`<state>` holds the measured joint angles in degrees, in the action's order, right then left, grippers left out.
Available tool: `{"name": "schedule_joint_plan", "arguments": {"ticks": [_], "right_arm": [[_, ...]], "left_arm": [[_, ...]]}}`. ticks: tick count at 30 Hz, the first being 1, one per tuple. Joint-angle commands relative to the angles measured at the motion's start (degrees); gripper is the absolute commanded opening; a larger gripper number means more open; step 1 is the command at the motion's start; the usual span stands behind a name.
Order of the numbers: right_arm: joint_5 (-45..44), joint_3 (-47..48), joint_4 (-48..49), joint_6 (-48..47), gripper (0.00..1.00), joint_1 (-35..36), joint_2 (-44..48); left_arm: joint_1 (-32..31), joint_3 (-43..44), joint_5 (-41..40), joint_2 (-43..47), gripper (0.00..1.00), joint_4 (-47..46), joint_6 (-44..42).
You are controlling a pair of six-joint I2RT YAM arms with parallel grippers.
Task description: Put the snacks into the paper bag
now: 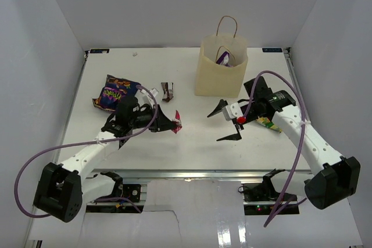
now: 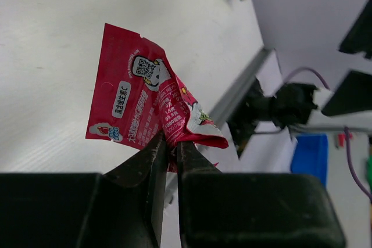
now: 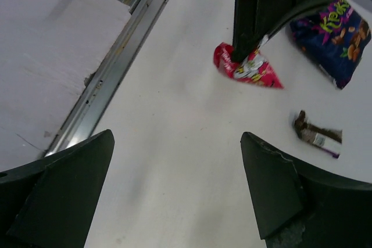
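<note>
Robotics lab, enclosed test cell. White bench [image 1: 197, 149] is boxed in by plain white panel walls [image 1: 52, 39] along its left, far and right edges. An extruded aluminium rail [image 1: 192, 173] runs along the near edge. Two white-and-black robot arms are mounted there, the left arm [image 1: 87, 152] towards the near left corner and the right arm [image 1: 311, 140] towards the near right. Loose purple cable [image 1: 268, 73] loops off each arm. In the left wrist view, past the near edge: a blue plastic bin [image 2: 311, 158] and more wiring, blurred.
</note>
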<state>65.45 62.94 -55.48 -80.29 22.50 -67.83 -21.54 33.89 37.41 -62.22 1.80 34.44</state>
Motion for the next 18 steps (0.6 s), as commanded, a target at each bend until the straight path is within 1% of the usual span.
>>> {"name": "schedule_joint_plan", "arguments": {"ticks": [1,4,5,6,9,10,15,18], "right_arm": [[-1.2,5.9,-3.9,-20.6,0.95,3.2,-3.3],[-3.1,9.6,-3.9,-20.7,0.96,7.5,-7.7],[-5.2,9.7,-3.9,-20.7,0.96,10.4,-9.3],[-6.3,9.7,-2.9,-20.5,0.96,11.8,-9.8],[-10.4,7.7,2.8,-15.4,0.97,16.2,-10.7],[-11.8,7.1,3.1,-14.8,0.97,17.3,-11.1],[-14.4,6.6,1.8,-14.7,1.00,18.3,-12.2],[-15.9,5.8,1.3,-14.9,1.00,18.9,-12.8]], "left_arm": [[-3.6,-0.1,15.8,-1.9,0.14,-9.5,3.4],[-7.8,1.3,18.0,-5.0,0.14,-9.6,3.4],[-8.9,1.8,18.2,-5.8,0.14,-9.6,3.4],[-10.7,2.7,18.3,-6.6,0.14,-9.6,3.4],[-13.0,3.6,18.2,-8.7,0.13,-9.7,3.5],[-13.3,4.0,18.0,-9.0,0.13,-9.8,3.6],[-13.9,4.5,18.0,-8.4,0.13,-10.1,3.7],[-13.9,5.0,18.7,-8.3,0.13,-10.2,3.8]]}}
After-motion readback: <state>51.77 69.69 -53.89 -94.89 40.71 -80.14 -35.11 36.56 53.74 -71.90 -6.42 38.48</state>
